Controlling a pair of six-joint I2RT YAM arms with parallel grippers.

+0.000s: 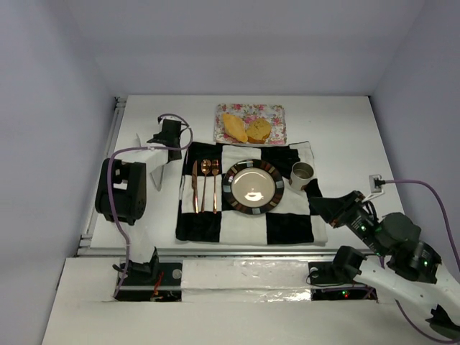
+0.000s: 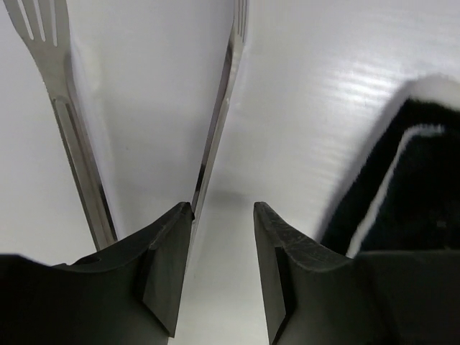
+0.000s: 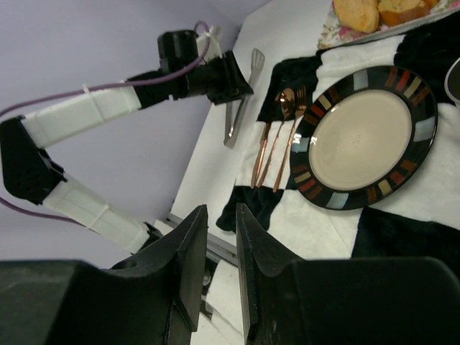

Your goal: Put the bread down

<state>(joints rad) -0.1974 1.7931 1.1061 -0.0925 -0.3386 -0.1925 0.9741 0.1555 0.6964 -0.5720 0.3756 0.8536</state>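
Since the bread (image 3: 357,11) lies on the floral tray (image 1: 277,110) just beyond the plate (image 1: 228,188), any pick has to reach past the plate's far rim. The pale wedge (image 1: 235,127) slants from far-left to near-right and touches the browner chunk (image 1: 259,129) on its right. The left gripper (image 2: 223,207) hovers beyond and left of the plate, off the checked cloth (image 1: 284,227), and looks the nearer arm. Its fingers (image 2: 165,266) stand apart with bare table between them. Metal tongs (image 2: 75,151) run in under one finger; whether it bears on them I cannot tell. The right gripper (image 3: 221,210), near-right of the plate past the mug (image 1: 302,174), is narrowly parted and empty. The right wrist view cuts both pieces off at its top edge, and the left wrist view shows no bread.
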